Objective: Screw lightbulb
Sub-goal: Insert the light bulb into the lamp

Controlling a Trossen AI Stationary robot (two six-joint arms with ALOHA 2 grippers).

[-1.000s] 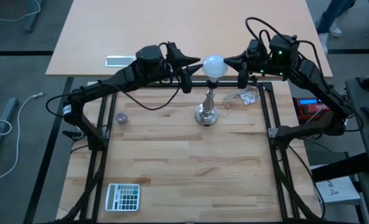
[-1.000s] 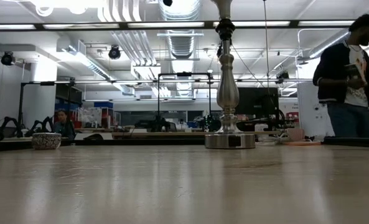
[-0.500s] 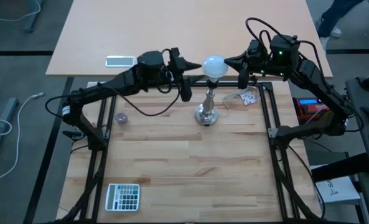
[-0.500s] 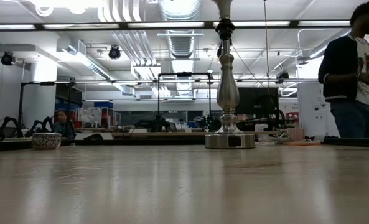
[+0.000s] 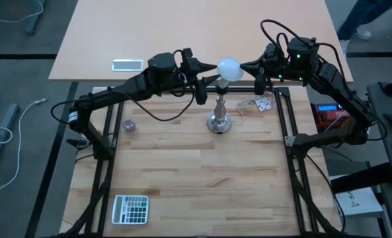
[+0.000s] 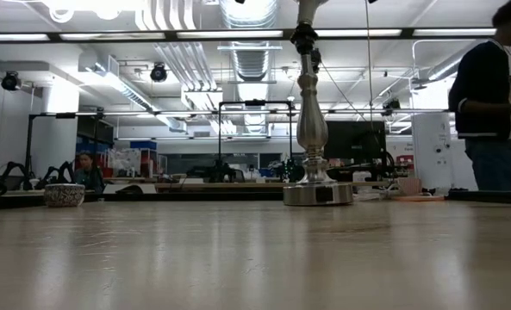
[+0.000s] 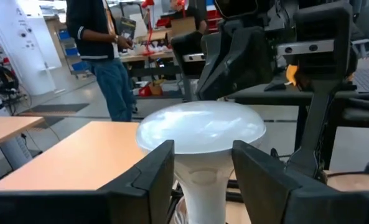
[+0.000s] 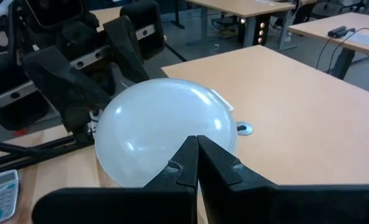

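Observation:
The white lightbulb (image 5: 229, 68) sits on top of the silver stand (image 5: 220, 112), whose round base (image 6: 318, 194) rests on the wooden table. My left gripper (image 5: 209, 80) reaches in level from the table's left, shut on the bulb's neck just under the globe (image 7: 200, 127). From the right, my right gripper (image 5: 244, 67) is shut, with its tips (image 8: 196, 149) at the globe's (image 8: 165, 127) right side. The low view shows the stand's stem (image 6: 311, 129) and base. My left gripper pinches the bulb's tapering neck (image 7: 200, 186) between its two fingers (image 7: 150, 177), just below the globe. The fingers come in level from the table's left, one on each side. The bulb leans to the right on the stand's top. My right gripper's shut tips lie at the globe's side (image 8: 172, 143); I cannot tell whether they touch it.
A calculator (image 5: 131, 209) lies at the near left. A small dark bowl (image 5: 128, 124) sits left of the stand, and a clear packet (image 5: 262, 104) right of it. A phone (image 5: 127, 64) lies on the far table. A person (image 6: 496, 95) stands beyond the right edge.
My left gripper's fingers spread wider about the bulb's neck, then drew in a little. In the low view the stand's stem and top have tipped slightly sideways while its base has stayed in place.

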